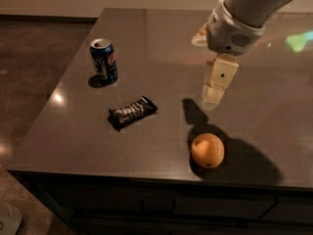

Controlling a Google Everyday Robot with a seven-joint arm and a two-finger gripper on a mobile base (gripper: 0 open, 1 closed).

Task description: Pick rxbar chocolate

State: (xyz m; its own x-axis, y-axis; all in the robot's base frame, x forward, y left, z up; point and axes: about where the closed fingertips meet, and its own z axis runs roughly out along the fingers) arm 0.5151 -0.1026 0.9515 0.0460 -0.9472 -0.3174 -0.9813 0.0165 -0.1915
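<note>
One Pepsi can [103, 61], one black rxbar chocolate [132, 112], one orange [208, 150] on the surface [146, 38]; the hand [214, 89] hovers beyond the orange, empty, fully open.

Arm [259, 1] cut by top edge; pincer [212, 96] near orange [208, 151].

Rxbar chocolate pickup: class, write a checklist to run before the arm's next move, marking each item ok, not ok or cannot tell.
1. The rxbar chocolate lies flat with nothing on it: ok.
2. The gripper is over the bar: not ok; it hangs to the bar's right in the view, near the orange.
3. The soda can stands apart from the bar: ok.
4. The orange is apart from the bar: ok.
5. The bar is inside the table edge: ok.
</note>
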